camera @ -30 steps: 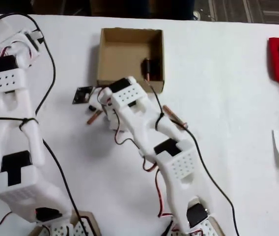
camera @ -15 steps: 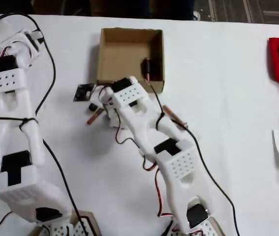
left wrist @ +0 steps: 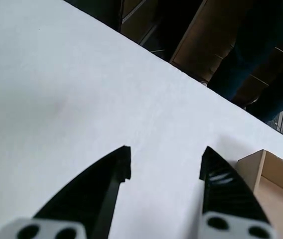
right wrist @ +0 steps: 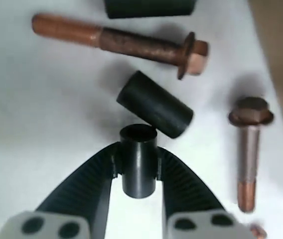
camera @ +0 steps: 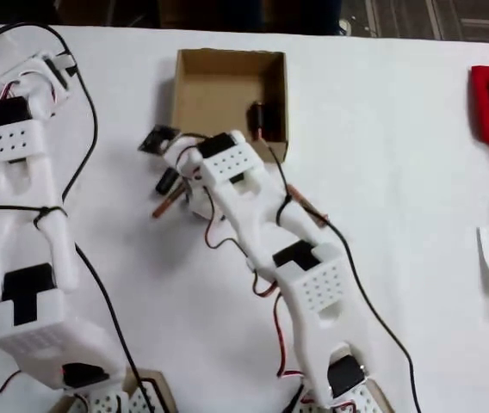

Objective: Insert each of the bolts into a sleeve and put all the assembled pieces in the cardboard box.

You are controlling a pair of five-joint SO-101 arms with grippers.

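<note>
Your right gripper [right wrist: 138,163] has a black sleeve [right wrist: 139,149] pinched between its two jaws. The jaws are open only as wide as the sleeve, and they touch it on both sides. The sleeve's open hole faces back toward the wrist camera.

Now look at where the bolts are, because your next move hangs on that. The loose parts lie flat on the table [right wrist: 42,99], just in front of the near left corner of the cardboard box [camera: 227,86]. A loose sleeve [right wrist: 154,104] lies just past the jaw tips, almost touching the held one. Past that lies the long bolt [right wrist: 116,40]. It lies crosswise to the gripper, with its head toward the box. The short bolt [right wrist: 249,144] lies off to the box side. It points the same way the gripper points, with its head farthest away. A third sleeve [right wrist: 149,6] peeks in beyond the long bolt.

I think a bolt must go into the held sleeve next. The bolts lie flat and the hole faces the wrist, so they do not line up yet.

Your left gripper [left wrist: 166,152] is wide open and holds nothing. It hangs over bare table near the far left corner, well apart from the parts. So the right arm is much nearer.

In the box, by the wall toward the table's right edge, lies a dark piece [camera: 257,120] with a copper end. It looks like a finished one.
</note>
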